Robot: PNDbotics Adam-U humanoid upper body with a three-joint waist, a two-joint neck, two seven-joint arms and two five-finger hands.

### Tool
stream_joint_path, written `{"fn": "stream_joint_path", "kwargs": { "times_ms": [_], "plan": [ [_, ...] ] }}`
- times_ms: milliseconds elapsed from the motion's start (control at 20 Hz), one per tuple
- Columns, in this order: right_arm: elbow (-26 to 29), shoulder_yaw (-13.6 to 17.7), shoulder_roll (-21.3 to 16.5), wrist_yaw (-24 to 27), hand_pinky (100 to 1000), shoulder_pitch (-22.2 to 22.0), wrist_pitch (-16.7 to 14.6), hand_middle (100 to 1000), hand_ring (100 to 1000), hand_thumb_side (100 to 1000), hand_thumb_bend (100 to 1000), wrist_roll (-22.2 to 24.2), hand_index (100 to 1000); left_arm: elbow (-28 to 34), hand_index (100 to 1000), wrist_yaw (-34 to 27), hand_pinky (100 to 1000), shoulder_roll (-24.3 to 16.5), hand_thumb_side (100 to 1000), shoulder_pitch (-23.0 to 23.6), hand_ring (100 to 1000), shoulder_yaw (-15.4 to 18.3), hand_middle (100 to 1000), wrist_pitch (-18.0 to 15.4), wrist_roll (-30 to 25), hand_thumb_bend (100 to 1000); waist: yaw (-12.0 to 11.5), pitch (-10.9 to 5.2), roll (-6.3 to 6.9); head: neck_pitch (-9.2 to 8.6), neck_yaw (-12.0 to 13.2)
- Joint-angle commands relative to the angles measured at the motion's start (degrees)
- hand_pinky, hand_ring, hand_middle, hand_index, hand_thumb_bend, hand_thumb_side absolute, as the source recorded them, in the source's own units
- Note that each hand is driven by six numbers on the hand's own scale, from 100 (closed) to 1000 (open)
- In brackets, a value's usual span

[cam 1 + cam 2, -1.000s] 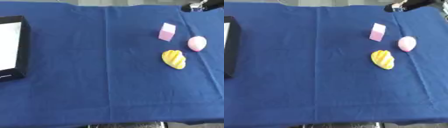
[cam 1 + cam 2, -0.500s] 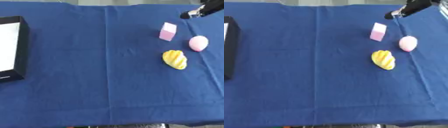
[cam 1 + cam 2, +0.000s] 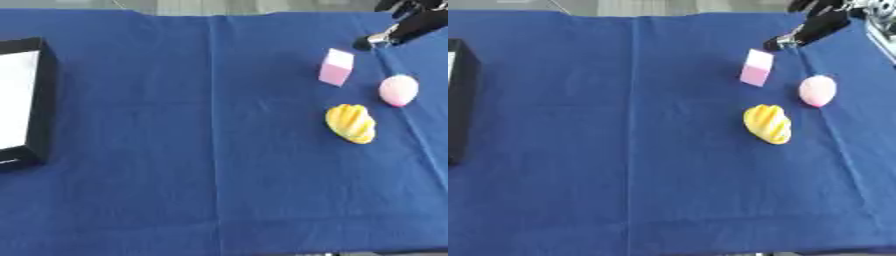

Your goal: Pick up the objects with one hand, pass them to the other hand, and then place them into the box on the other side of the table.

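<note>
A pink block (image 3: 336, 67) stands on the blue cloth at the right. To its right lies a pink egg-shaped thing (image 3: 398, 90). In front of both sits a yellow ridged thing like a bunch of bananas (image 3: 351, 123). My right hand (image 3: 814, 27) comes in from the upper right corner. Its straight black fingers (image 3: 378, 39) point down-left and end just above and to the right of the pink block, without touching it. A black box with a white inside (image 3: 33, 100) lies at the left edge. My left hand shows in no view.
The blue cloth (image 3: 192, 150) covers the whole table, with a fold line running front to back near the middle. Its front edge shows along the bottom. A strip of grey floor shows beyond the far edge.
My right hand has come further in from the upper right corner, down and left toward the pink block. The block, the egg and the yellow thing have not moved.
</note>
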State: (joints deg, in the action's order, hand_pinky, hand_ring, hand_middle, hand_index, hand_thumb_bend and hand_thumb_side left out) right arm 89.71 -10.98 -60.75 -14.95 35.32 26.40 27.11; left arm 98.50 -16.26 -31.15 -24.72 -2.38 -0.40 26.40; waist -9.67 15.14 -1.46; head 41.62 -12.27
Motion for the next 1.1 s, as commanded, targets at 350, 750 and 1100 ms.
{"fn": "stream_joint_path", "kwargs": {
  "times_ms": [350, 750, 1100],
  "plan": [
    [-1.06, 0.01, -0.88, -0.55, 866, 0.99, -1.4, 862, 866, 405, 636, 1.33, 852, 1.29, 768, 0.04, 626, -1.09, 753, -1.01, 586, 0.17, 607, 0.17, 0.05, 100, -0.5, -0.28, 0.25, -0.87, -0.18],
    [-1.7, -0.31, -0.46, -0.18, 865, 1.27, -2.63, 860, 866, 378, 609, 2.69, 850, 1.34, 767, 0.02, 625, -0.93, 758, -1.12, 585, 0.16, 606, 0.38, 0.14, 100, -0.79, 0.49, 0.34, -0.84, 0.06],
    [-3.04, -0.41, -0.13, -0.92, 870, 1.66, -3.23, 861, 868, 371, 595, 3.54, 857, 1.55, 767, 0.06, 626, -0.88, 760, -1.19, 584, 0.27, 605, 0.43, 0.36, 100, -1.03, 1.27, 0.39, -1.03, 0.0]
  ]
}}
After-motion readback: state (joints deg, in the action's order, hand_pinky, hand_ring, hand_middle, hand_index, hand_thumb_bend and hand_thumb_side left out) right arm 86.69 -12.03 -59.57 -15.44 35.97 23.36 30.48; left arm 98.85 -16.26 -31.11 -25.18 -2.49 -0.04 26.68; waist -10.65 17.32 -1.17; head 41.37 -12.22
